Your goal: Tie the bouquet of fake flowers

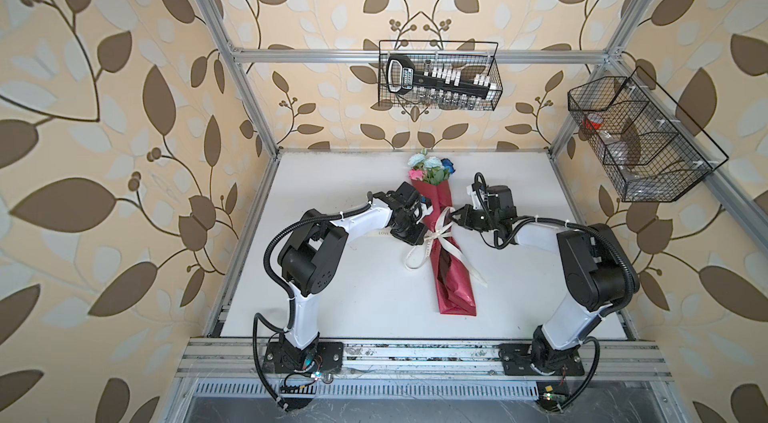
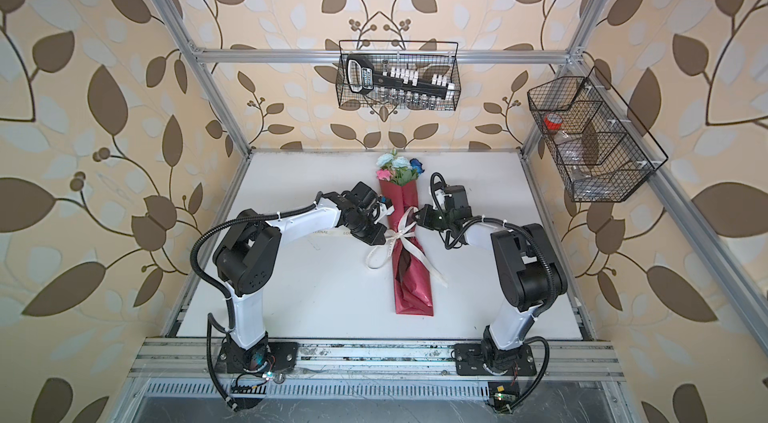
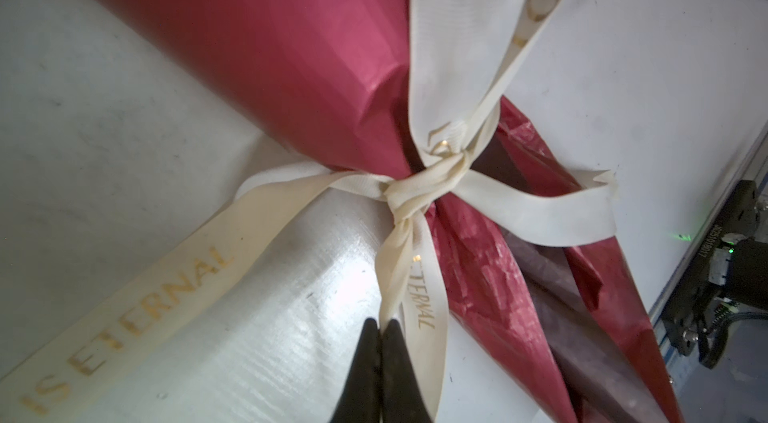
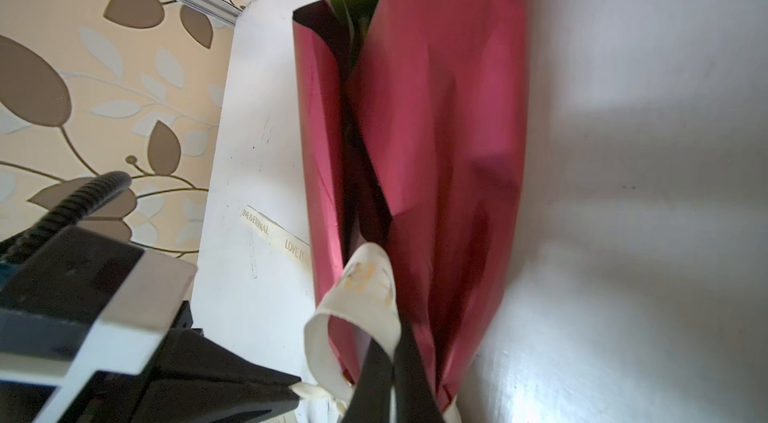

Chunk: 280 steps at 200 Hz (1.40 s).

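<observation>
1. Finds bouquet of fake flowers [image 1: 430, 169] lying at the centre of the worktop [image 1: 332, 296], blooms toward the far edge.
2. Pinches a ribbon [image 3: 419, 188] loop in closed left gripper [image 3: 380, 327].
3. Clamps opposite loop in right gripper [image 1: 454, 219], likely to cinch it tight.

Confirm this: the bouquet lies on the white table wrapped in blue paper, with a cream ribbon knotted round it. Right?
Not quite. The paper is red, not blue; both top views show it. The rest stands: the bouquet lies on the white table, with a cream ribbon knotted round it.
</observation>
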{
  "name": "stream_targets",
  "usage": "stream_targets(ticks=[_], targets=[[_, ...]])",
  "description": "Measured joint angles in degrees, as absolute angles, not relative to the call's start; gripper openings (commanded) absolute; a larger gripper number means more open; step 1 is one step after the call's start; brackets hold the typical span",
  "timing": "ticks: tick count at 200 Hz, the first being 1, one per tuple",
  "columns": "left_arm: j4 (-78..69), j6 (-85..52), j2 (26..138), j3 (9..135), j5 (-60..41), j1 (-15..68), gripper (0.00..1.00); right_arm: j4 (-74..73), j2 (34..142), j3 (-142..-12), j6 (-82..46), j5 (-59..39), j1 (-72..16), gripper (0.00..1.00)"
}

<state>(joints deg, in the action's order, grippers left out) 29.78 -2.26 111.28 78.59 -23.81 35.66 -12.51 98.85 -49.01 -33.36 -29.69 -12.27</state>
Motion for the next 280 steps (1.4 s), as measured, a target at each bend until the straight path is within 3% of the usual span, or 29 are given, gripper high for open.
stream_targets(ticks=[73,110,280], targets=[[29.4,-3.8,111.3,78.6,-24.3,35.7,0.00,-11.5,97.1,-48.0,-33.2,-28.6,-12.9,0.12],[29.3,-4.6,111.3,78.6,-24.5,35.6,0.00,-11.3,94.8,-47.1,-33.7,-28.3,-13.0,0.00],[26.5,-8.8,112.3,76.7,-23.0,35.6,0.00,-3.8,92.1,-45.3,-27.9,-14.4,-13.5,0.00]])
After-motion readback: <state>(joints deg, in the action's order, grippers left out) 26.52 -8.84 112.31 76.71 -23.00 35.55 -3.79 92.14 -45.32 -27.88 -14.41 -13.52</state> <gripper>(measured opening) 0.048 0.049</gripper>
